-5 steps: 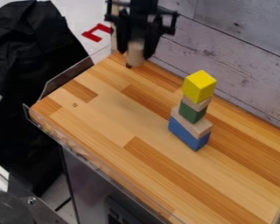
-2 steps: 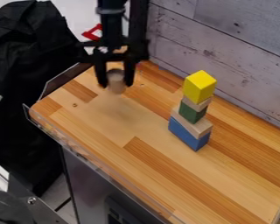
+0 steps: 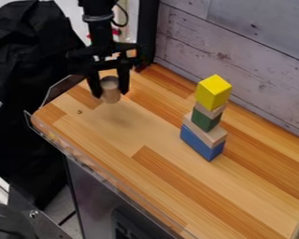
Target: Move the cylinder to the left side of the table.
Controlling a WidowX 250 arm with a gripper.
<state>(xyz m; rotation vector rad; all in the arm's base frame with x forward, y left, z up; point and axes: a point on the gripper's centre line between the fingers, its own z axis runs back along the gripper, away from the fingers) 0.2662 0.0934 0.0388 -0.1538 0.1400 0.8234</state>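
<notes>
My gripper [image 3: 110,94] grips a pale upright cylinder [image 3: 110,87] above the table [image 3: 124,135], near its left edge; stacked blocks [image 3: 205,119] stand toward the back edge.

You have one gripper [image 3: 110,94], one cylinder [image 3: 110,97], one worktop [image 3: 239,200] and five blocks [image 3: 203,119]: one yellow [image 3: 213,92], one green [image 3: 202,121], one blue [image 3: 199,143], two plain [image 3: 208,135].

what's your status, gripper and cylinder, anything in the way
Gripper closed on wooden cylinder. Cylinder held above table. Block tower stands right in view, apart from both.
</notes>
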